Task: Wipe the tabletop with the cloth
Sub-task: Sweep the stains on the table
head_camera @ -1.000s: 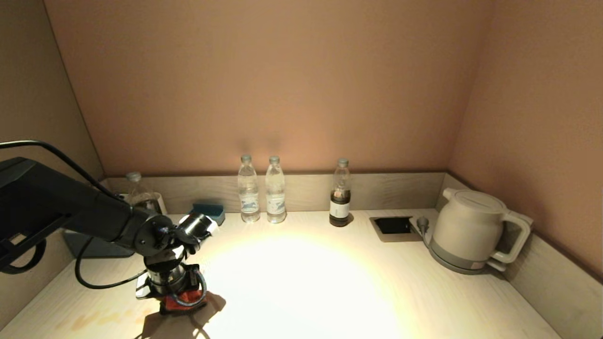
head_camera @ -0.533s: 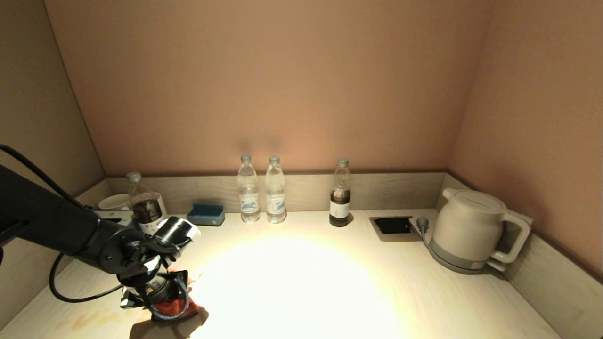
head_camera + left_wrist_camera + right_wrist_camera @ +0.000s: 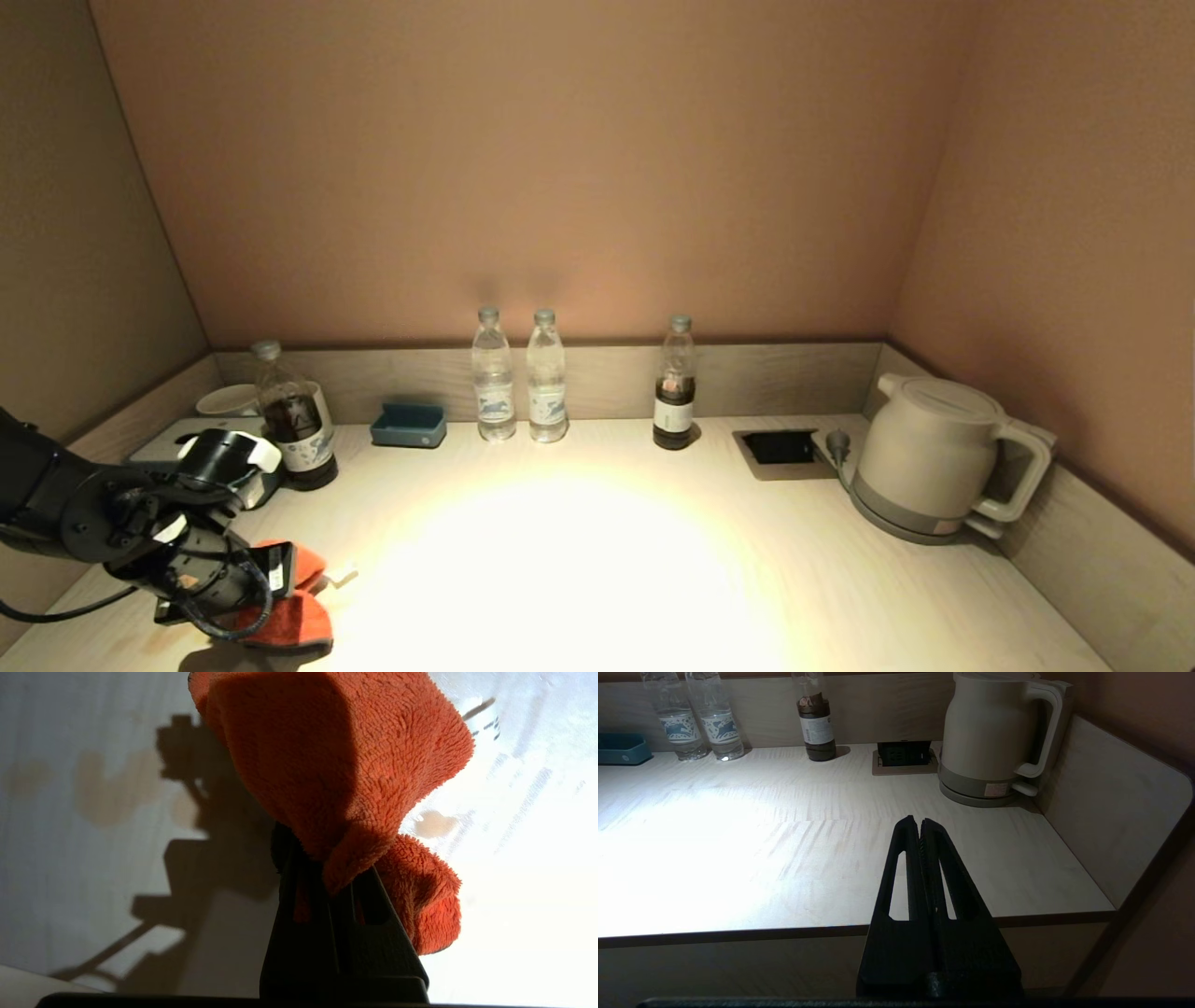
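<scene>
1. The cloth (image 3: 285, 616) now lies at the near-left corner of the table (image 3: 597, 560); a second ago it sat further right, near the edge of the bright pool of light. It has been dragged leftward and toward the front edge.
2. The left gripper (image 3: 245, 602) has its jaws pinching a bunched fold of the cloth, plain in the left wrist view (image 3: 345, 868), with the rest of the rag bunched up around them.
3. The left arm has swung left with it, uncovering the dark bottle (image 3: 297, 429) and the blue box (image 3: 408, 425) at the back rim.
4. Faint tan stains (image 3: 110, 793) lie on the wood just beside the cloth, so this looks like a wiping stroke under way, with marks left to cover.
5. The right gripper (image 3: 920, 828) hangs off the front edge, jaws pressed together, unmoved.
</scene>
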Motion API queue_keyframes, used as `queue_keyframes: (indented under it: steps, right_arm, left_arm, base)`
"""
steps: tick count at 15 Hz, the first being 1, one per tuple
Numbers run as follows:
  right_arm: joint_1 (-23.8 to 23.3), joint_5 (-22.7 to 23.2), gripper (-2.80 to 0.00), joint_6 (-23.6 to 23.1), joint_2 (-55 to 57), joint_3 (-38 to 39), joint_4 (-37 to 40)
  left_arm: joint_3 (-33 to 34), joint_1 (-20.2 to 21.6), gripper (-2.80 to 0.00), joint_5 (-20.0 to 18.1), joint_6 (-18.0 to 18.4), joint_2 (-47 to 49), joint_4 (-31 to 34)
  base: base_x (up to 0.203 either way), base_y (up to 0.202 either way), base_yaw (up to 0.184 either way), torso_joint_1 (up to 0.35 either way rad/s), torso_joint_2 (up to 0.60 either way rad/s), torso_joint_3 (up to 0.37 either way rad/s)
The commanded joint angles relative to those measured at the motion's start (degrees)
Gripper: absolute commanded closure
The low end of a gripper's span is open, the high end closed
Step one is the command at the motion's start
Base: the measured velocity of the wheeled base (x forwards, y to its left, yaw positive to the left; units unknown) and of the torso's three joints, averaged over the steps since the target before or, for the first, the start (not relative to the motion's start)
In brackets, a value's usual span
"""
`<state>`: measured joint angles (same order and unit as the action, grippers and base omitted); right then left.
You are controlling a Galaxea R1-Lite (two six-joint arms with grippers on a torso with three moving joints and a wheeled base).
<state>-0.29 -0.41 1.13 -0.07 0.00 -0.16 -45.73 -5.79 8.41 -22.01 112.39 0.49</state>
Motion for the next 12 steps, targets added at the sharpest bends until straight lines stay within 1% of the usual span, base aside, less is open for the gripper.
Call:
queue_keyframes:
  steps: [1, 3, 4, 9, 12]
  right_arm:
    - [0.0, 0.0, 0.00, 0.0, 0.1, 0.0, 0.0]
    - [0.0, 0.0, 0.00, 0.0, 0.1, 0.0, 0.0]
    - [0.0, 0.0, 0.00, 0.0, 0.1, 0.0, 0.0]
    - [0.0, 0.0, 0.00, 0.0, 0.1, 0.0, 0.0]
    - [0.0, 0.0, 0.00, 0.0, 0.1, 0.0, 0.0]
  left_arm:
    - [1.9, 6.0, 0.00, -2.1, 3.4, -0.6, -3.0]
    - [2.9, 9.0, 0.00, -4.5, 6.1, -0.7, -5.8]
    - [2.9, 9.5, 0.00, -5.1, 6.5, -0.7, -5.9]
    - [4.8, 9.2, 0.00, -6.2, 6.5, -0.9, -7.2]
    - [5.9, 7.5, 0.00, -7.3, 6.5, -0.8, -7.8]
  base:
    - [0.000, 0.000, 0.000, 0.000, 0.00, 0.000]
    - [0.000, 0.000, 0.000, 0.000, 0.00, 0.000]
    - [0.000, 0.000, 0.000, 0.000, 0.00, 0.000]
    - [0.000, 0.000, 0.000, 0.000, 0.00, 0.000]
    - [0.000, 0.000, 0.000, 0.000, 0.00, 0.000]
